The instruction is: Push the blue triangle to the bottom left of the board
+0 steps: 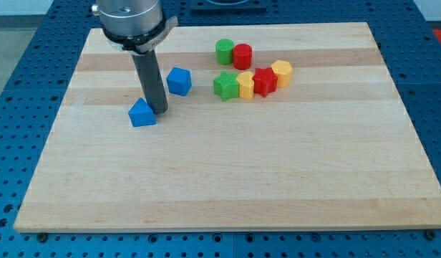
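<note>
The blue triangle [142, 113] lies on the wooden board [228, 172], left of the middle and toward the view's top. My tip [160, 111] stands right beside it, at its right edge, touching or nearly touching. A second blue block [179, 81], cube-like, lies just up and to the right of the rod.
A cluster of blocks lies near the view's top centre: a green cylinder [225, 51], a red cylinder [242, 56], a green star [225, 85], a yellow block [245, 85], a red block [265, 81] and a yellow block [281, 73]. The board's left edge [52, 136] slants.
</note>
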Action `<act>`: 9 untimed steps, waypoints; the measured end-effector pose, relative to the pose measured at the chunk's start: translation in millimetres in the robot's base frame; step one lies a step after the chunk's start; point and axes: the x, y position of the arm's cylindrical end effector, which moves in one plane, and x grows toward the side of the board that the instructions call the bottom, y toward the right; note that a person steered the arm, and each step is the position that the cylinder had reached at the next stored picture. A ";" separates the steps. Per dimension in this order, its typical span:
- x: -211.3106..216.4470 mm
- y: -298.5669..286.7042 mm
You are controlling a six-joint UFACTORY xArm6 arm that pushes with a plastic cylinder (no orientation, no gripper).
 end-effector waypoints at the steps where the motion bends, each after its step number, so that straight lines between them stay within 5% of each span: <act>1: -12.2 -20.2; 3: 50.3 -95.5; 5: -21.2 -79.8; 6: 4.8 -51.6; 8: 84.9 -86.4; 9: 70.9 -71.4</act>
